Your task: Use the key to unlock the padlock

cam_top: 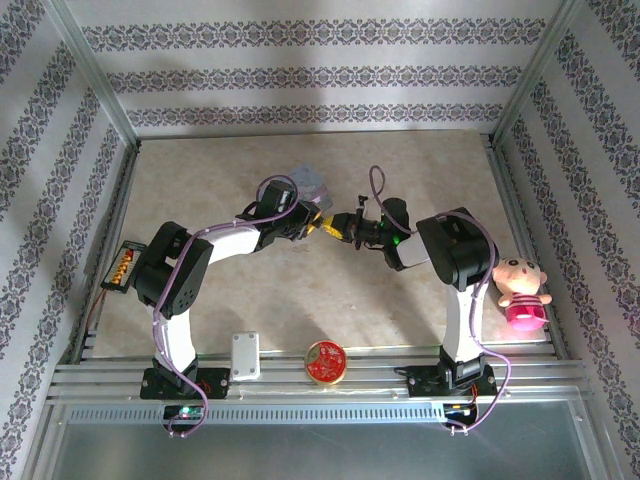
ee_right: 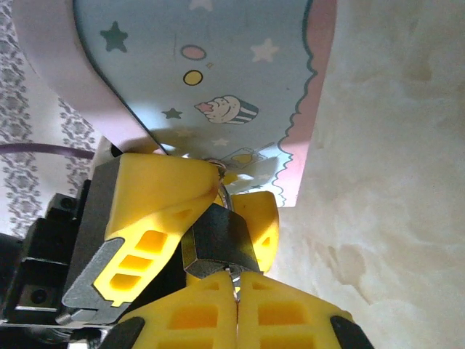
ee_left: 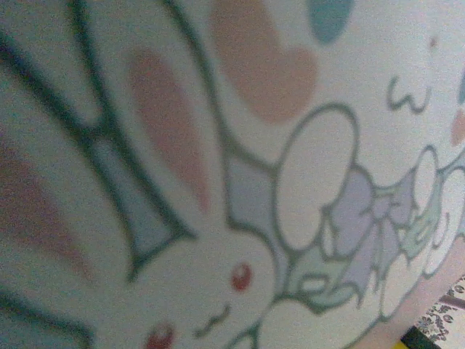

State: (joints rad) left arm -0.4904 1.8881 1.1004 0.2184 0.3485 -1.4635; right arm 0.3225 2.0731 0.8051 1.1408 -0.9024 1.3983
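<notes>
The padlock [ee_right: 218, 243] is clamped between the yellow fingers [ee_right: 156, 196] of the left gripper [cam_top: 318, 224], just in front of the cartoon tin [ee_right: 218, 65]. Directly opposite it the right gripper [ee_right: 237, 292] is pressed shut on a sliver of the key [ee_right: 233, 277], lined up along the lock's long axis. The marbled tabletop [ee_right: 392, 182] is ringed by striped wallpaper [cam_top: 320, 75].

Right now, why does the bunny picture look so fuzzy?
Left wrist view: the cartoon tin sits too close to the lens, so its bunny print blurs. Right wrist view: sharper on the padlock, with a shadow under the tin's edge. Top external view: evenly lit, soft arm shadows on the table.
</notes>
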